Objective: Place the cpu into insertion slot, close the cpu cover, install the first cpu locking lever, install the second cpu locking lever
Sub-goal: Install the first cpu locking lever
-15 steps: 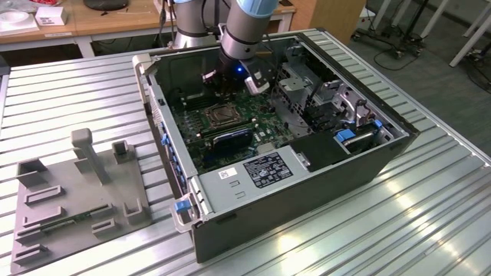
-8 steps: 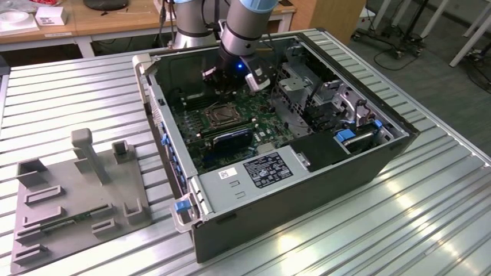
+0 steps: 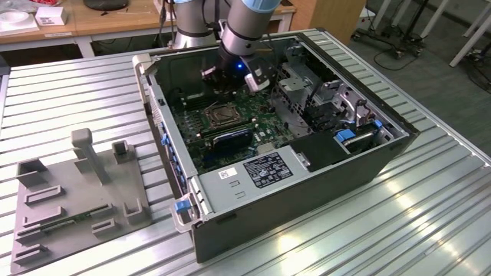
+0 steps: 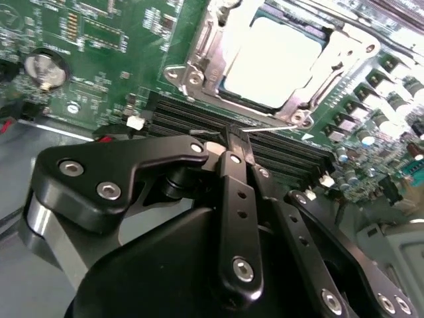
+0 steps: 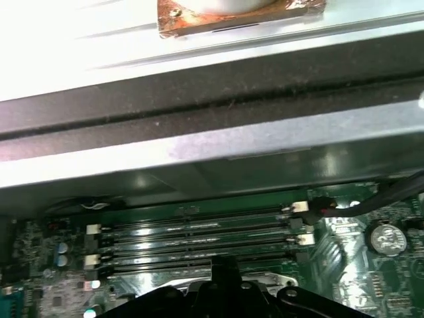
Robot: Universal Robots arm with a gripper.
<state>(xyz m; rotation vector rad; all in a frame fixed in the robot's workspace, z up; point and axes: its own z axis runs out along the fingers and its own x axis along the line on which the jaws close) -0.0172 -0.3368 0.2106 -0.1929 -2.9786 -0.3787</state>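
**Hand at the cpu socket.** In the second wrist view the hand [image 4: 230,147] had its two black fingers drawn fully together, with no gap that we could see. The tips met the free end of a thin wire locking lever [image 4: 268,128]. We could not tell whether the wire was pinched between them or merely pressed by them.

Just on the far side of the tips ran the long black memory slots [image 4: 185,119]. Beyond those lay the insertion slot [image 4: 189,74], its silvery rim screwed to the green circuit board [image 4: 99,40]. The cpu [image 4: 278,59] sat flat inside the slot, pale and square. The cpu cover [image 4: 348,46] lay shut over it and framed it through its window. A coin cell [image 4: 43,66] sat well apart on the board.

In the exterior view the arm reached into an open computer case [image 3: 345,184] lying on the slatted tabletop [image 3: 429,224]. A grey fixture tray [image 3: 77,195] lay to the exterior view's left of the case.

We judged the step in hand to be the seating of the first locking lever, with the cpu placed and the cover closed. To do it well, in our judgement, the tips should bear on the lever close to its free end. They should press it level with the cover and carry it under its catch without scraping the memory slots.
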